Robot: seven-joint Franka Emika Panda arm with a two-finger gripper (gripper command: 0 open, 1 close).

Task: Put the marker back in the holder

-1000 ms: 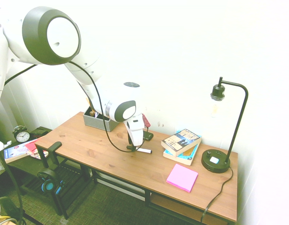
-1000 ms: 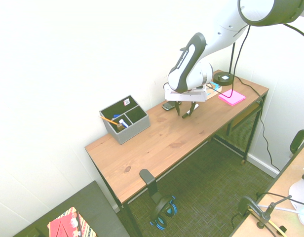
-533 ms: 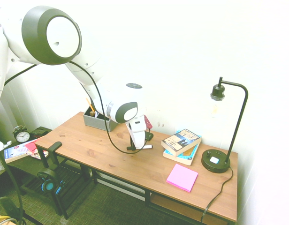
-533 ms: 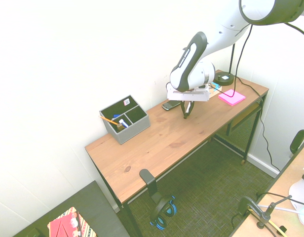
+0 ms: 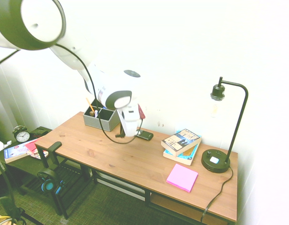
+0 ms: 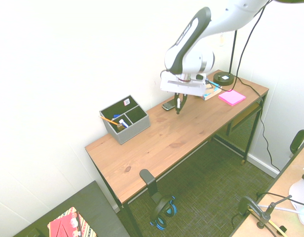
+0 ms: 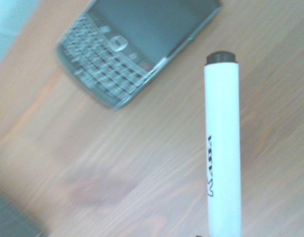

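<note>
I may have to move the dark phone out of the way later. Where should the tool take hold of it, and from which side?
The phone lies flat on the desk with nothing on it, so come from straight above and pinch its two long edges near the middle. It looks thin, so the pads would need to go low.

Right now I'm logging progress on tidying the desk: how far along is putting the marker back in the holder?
Done: the gripper is shut on the marker and holds it clear above the desk, near the phone. In hand: carrying it. Left: crossing to the grey holder by the wall and dropping the marker into a compartment.
</note>
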